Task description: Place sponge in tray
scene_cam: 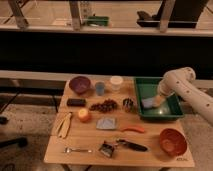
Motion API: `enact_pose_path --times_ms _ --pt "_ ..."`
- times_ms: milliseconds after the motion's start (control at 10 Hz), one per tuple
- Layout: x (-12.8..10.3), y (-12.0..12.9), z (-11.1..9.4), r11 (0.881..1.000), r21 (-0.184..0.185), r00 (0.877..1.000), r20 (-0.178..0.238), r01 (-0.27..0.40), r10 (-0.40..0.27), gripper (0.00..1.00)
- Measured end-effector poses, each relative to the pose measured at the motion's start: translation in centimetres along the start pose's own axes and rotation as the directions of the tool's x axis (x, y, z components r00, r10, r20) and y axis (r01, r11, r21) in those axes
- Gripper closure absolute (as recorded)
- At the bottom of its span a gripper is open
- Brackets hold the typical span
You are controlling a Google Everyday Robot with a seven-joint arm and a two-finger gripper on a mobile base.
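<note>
The green tray (pixel 170 112) stands at the right of the wooden table. A pale blue sponge (pixel 148 103) is inside the tray, on its floor near the left side. My gripper (pixel 159 101) is at the end of the white arm that reaches in from the right. It is inside the tray, right beside the sponge. The sponge rests on the tray floor and does not hang in the gripper.
On the table (pixel 90 137) are a purple bowl (pixel 79 84), a blue cup (pixel 100 88), a white cup (pixel 116 82), grapes (pixel 104 105), a metal cup (pixel 128 104), an orange fruit (pixel 84 115), a banana (pixel 64 124), a carrot (pixel 132 129) and an orange bowl (pixel 172 141).
</note>
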Motion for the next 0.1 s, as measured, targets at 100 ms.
enact_pose_path --times_ms 100 --pt "0.31 -0.27 0.01 1.000 0.009 1.000 -0.003 -0.008 0.008 0.20"
